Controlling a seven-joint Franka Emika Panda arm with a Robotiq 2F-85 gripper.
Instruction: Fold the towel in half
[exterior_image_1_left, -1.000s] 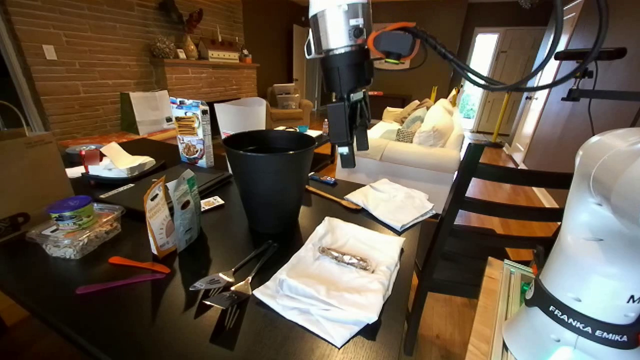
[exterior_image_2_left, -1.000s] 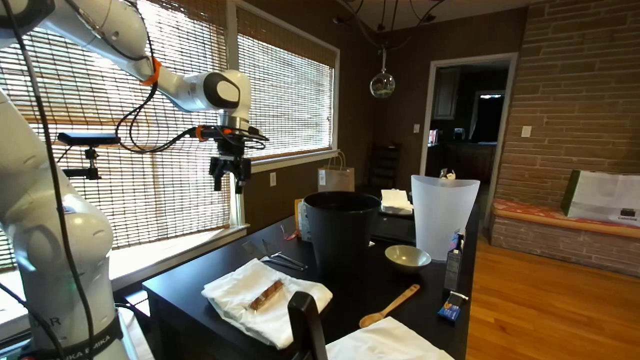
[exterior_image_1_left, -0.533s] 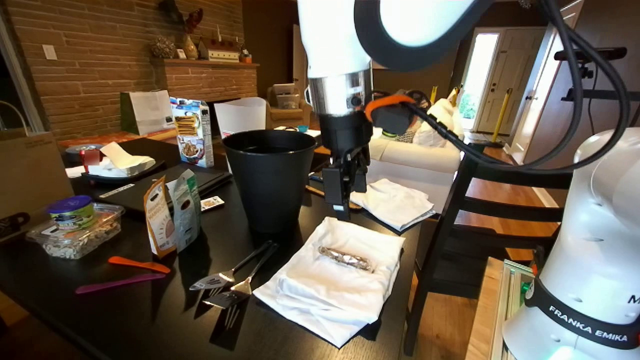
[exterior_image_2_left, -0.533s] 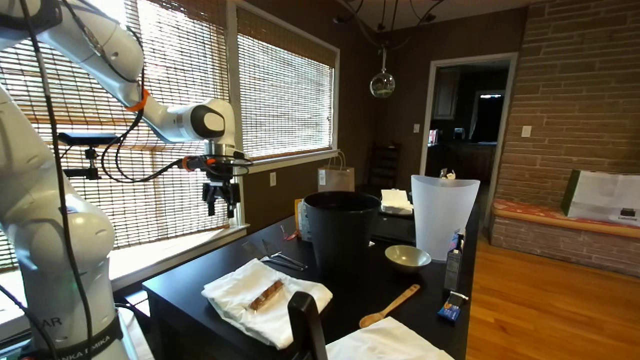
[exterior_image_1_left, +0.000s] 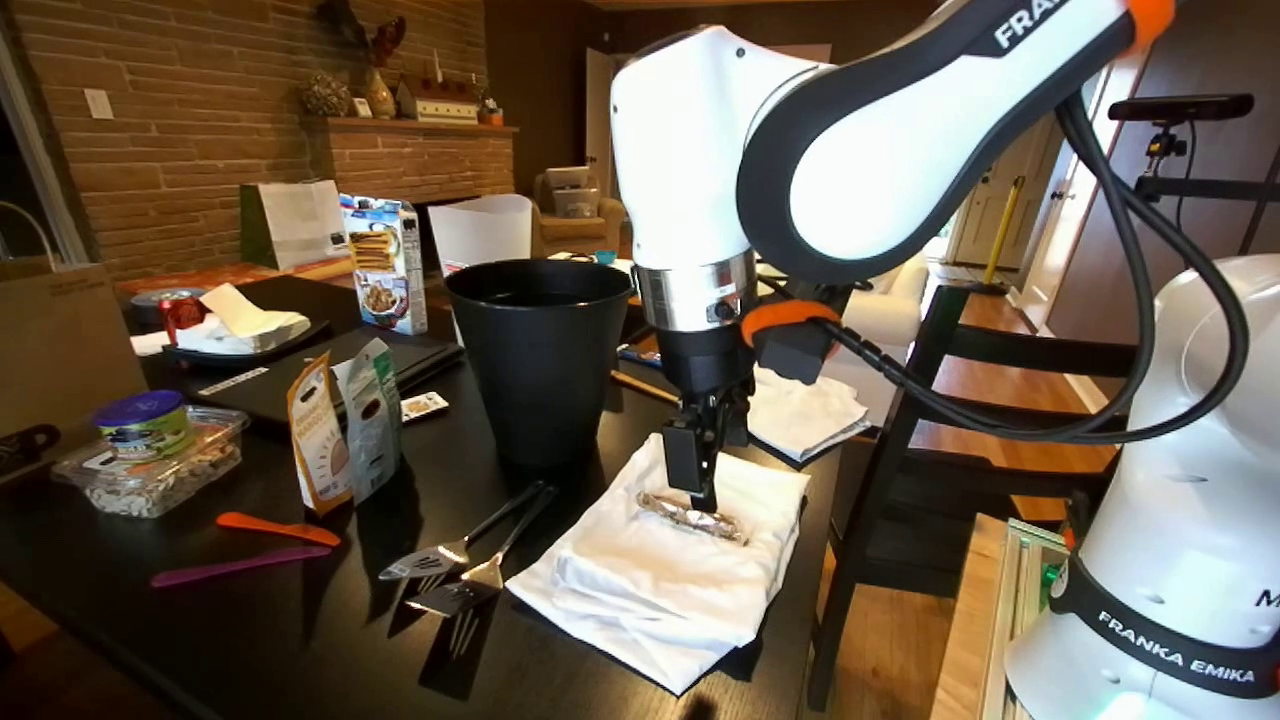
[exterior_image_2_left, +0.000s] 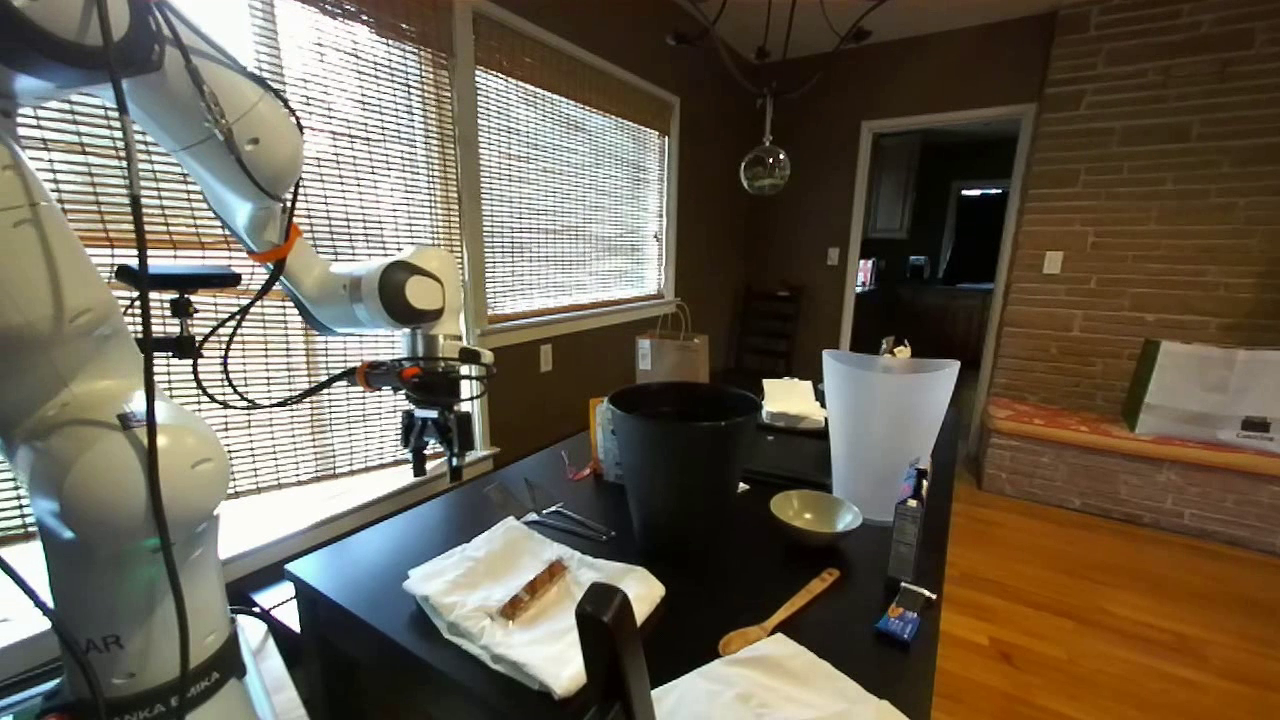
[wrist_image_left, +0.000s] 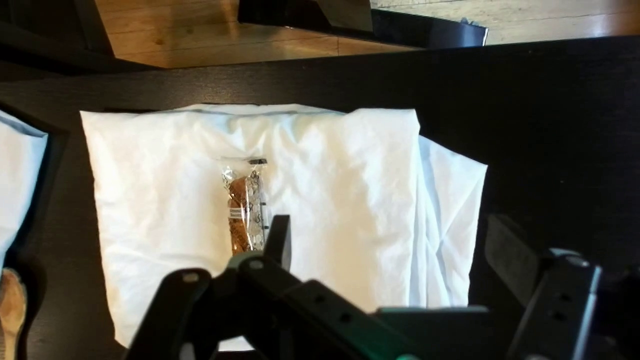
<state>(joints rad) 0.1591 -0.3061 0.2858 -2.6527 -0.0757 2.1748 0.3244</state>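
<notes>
The towel (exterior_image_1_left: 640, 590) is a white cloth lying folded and a little wrinkled near the table's corner. It also shows in an exterior view (exterior_image_2_left: 480, 630) and in the wrist view (wrist_image_left: 340, 200), with loose layers sticking out at its right side there. A wrapped brown bar (wrist_image_left: 240, 215) in clear film lies on top of the towel, also in both exterior views. My gripper (exterior_image_1_left: 712, 475) is open and empty, pointing down above the towel. In an exterior view the gripper (exterior_image_2_left: 438, 472) hangs clearly above the table. In the wrist view the jaws (wrist_image_left: 390, 225) are wide apart, hiding the towel's lower part.
A tall black bin (exterior_image_1_left: 540, 360) stands beside the towel. Metal utensils (exterior_image_1_left: 470, 565) lie close by. A second white cloth (exterior_image_1_left: 800, 415) and a wooden spoon (exterior_image_2_left: 780, 612) lie farther along. A dark chair (exterior_image_1_left: 1000, 430) stands at the table edge.
My gripper has come down from high above the far side of the towel to lower over it, and the arm has moved toward the towel. It stays open. The towel and bar have not moved.
</notes>
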